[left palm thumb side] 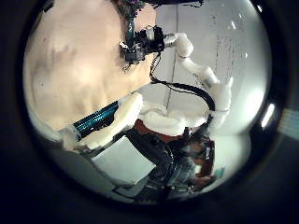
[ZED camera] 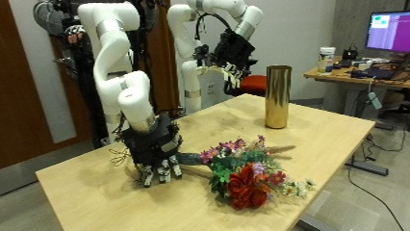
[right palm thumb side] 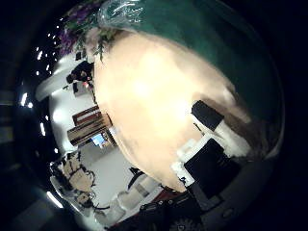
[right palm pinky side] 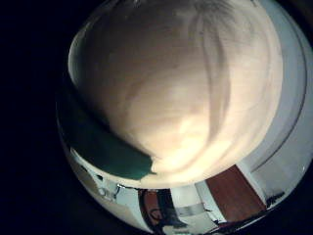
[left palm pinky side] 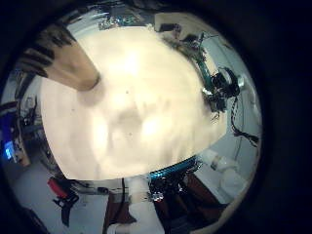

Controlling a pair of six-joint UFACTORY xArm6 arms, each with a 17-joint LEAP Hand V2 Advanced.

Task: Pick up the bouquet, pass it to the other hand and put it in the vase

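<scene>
Reaching for the flowers is a short job for one arm only, so look at how things lie in the outside view. Your right hand [ZED camera: 157,159], the nearer and lower one, hangs palm-down over the pale wooden table [ZED camera: 336,135] with its fingertips at or just above the tabletop. Its fingers look relaxed and hang downward, and as far as you can see they close on nothing.

The bouquet of red, pink and purple flowers with green foliage [ZED camera: 246,175] lies flat on the table partly under that hand, with its blooms on the side facing away from the arm. Its long axis runs roughly outward from the hand. The narrow end lies under the palm and the blooms fan out toward the table's near edge. The right thumb side palm view agrees, since green foliage or wrapping [right palm thumb side: 183,29] fills one edge close to the palm.

Your left hand [ZED camera: 235,50] is raised well above the far side of the table, with its fingers loose and empty. It is well apart from the bouquet and much closer to the tall gold metal cylinder vase [ZED camera: 277,96]. The vase stands upright on the table beyond the flowers and also shows from the left palm [left palm pinky side: 66,62].

Judging from this, you should keep the right hand over the narrow end and curl round it there. That leaves the blooms free for the handover.
</scene>
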